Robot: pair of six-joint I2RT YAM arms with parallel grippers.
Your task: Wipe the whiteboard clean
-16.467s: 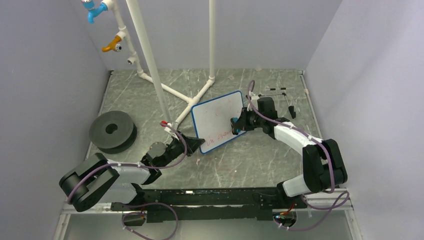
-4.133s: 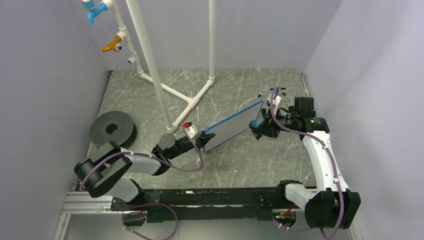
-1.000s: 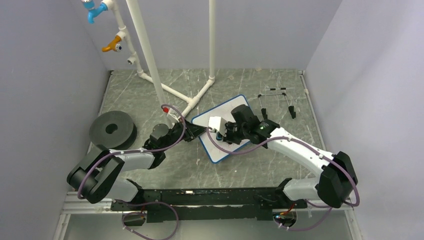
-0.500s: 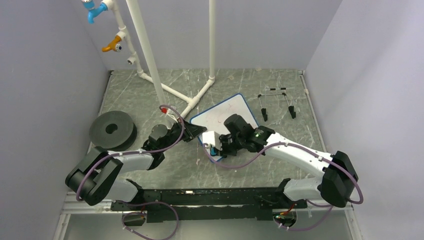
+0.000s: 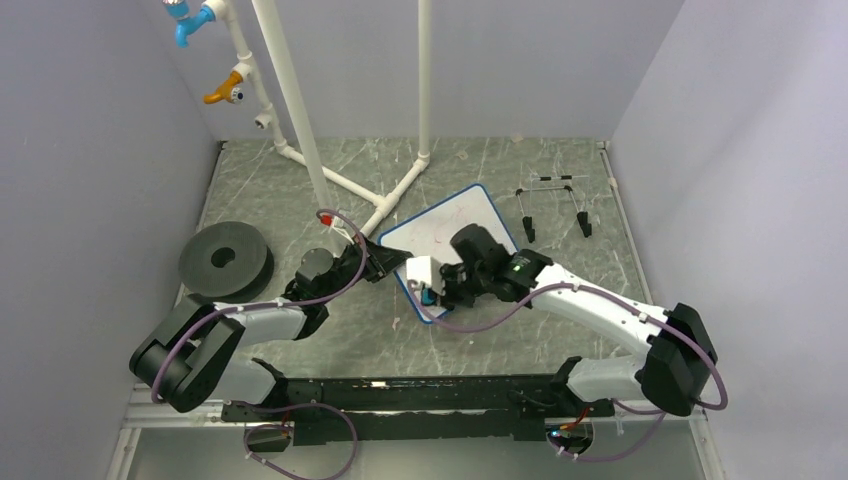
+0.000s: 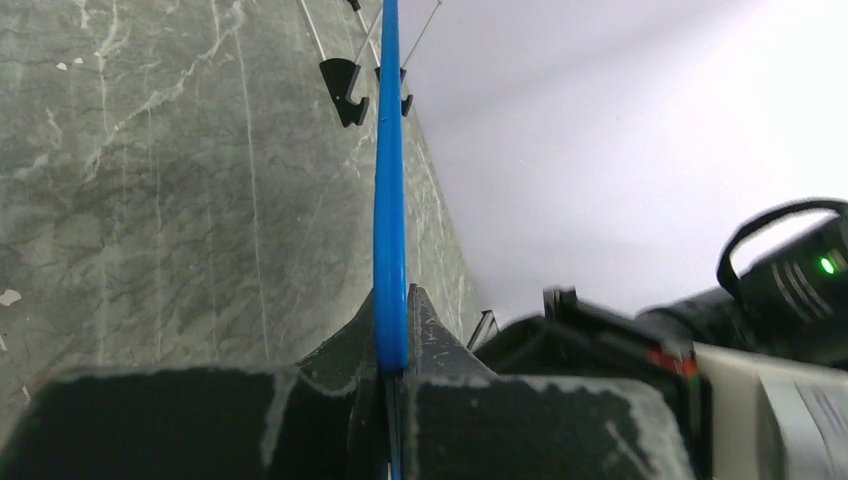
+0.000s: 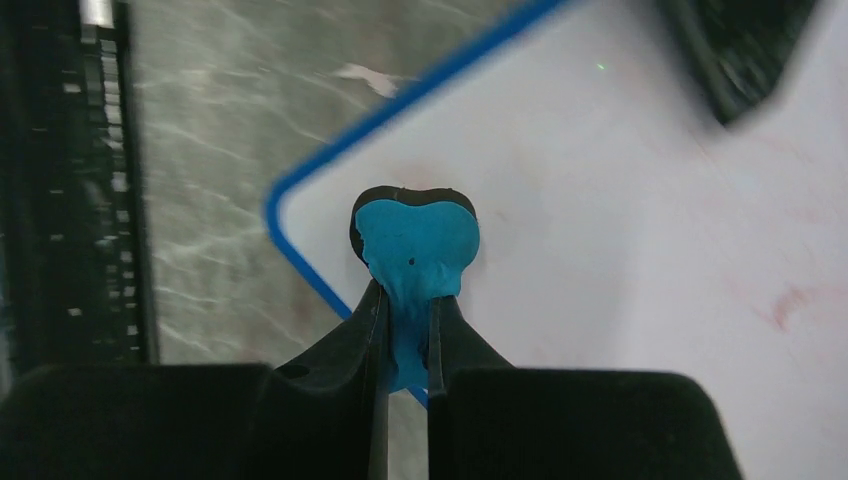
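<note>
Grey marbled table (image 5: 500, 330) fills the floor between pale walls, and near its middle we see the whiteboard (image 5: 462, 214), turned cornerwise to the arms. Our left claw (image 5: 388, 262) is closed tight on the board's left edge. From the left wrist we look straight along the thin blue rim (image 6: 389, 180), pinched between the two fingers. Our right claw (image 5: 433, 293) is clamped on a blue eraser (image 7: 416, 245) with a black pad beneath it. That pad presses on the white face just inside the board's near rounded corner. Beyond the eraser the surface reads mostly white, with faint reddish smudges (image 7: 790, 300) toward the right of the right wrist view. The board is tipped up. A black wire stand (image 5: 584, 226) sits apart from the board near the right wall. A dark foam ring (image 5: 245, 265) lies at the far left, and a white pipe frame (image 5: 290, 100) rises at the back.
</note>
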